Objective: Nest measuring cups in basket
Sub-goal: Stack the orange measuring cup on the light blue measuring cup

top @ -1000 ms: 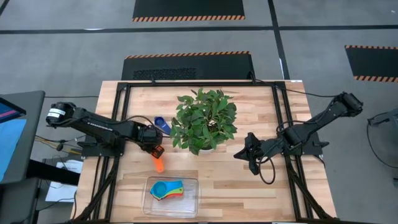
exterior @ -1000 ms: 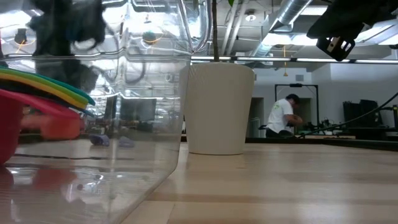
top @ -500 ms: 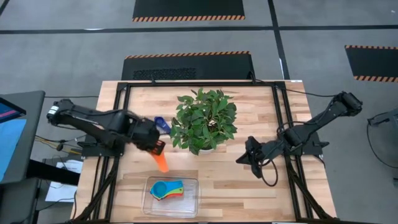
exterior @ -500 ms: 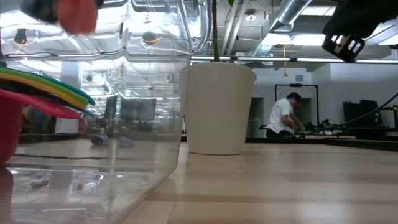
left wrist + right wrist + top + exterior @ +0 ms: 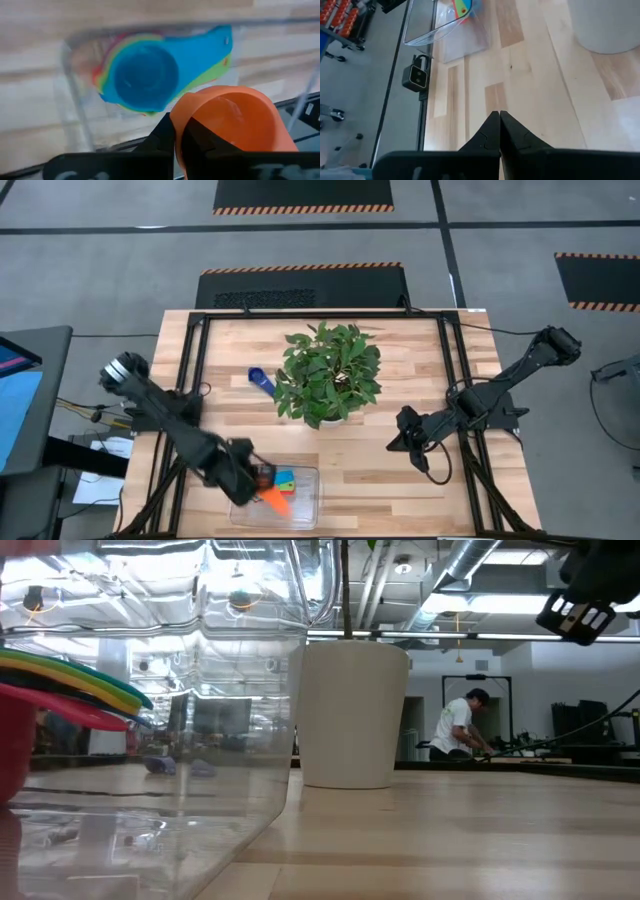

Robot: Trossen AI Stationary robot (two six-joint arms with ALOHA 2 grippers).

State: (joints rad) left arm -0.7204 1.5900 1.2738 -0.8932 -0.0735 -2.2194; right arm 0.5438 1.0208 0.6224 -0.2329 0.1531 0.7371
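The clear basket (image 5: 305,515) stands at the table's near edge. A nested stack of measuring cups (image 5: 284,478) lies in it, a blue one (image 5: 145,75) on top. My left gripper (image 5: 257,478) hangs over the basket's left part, shut on an orange cup (image 5: 272,499). A dark blue cup (image 5: 261,380) lies alone on the table, left of the plant. My right gripper (image 5: 400,442) waits shut over the table's right half, touching nothing. My left gripper pinches the orange cup at one side of its bowl (image 5: 181,131) between its two fingers. The fingers themselves hide whether they have the rim or the handle. They come steeply from above. The cup is lifted clear over the basket, beside the stack, its open bowl (image 5: 235,125) tilted.
A leafy potted plant (image 5: 328,373) in a white pot (image 5: 350,715) fills the table's middle. Black frame rails (image 5: 455,380) run along the table's sides. A person (image 5: 455,725) works far off in the room behind.
My left gripper has swung from beside the plant toward the table's near edge and now hangs over the basket. It rose and rolled on the way and stayed shut. The orange cup went with it, lifted clear of the table.
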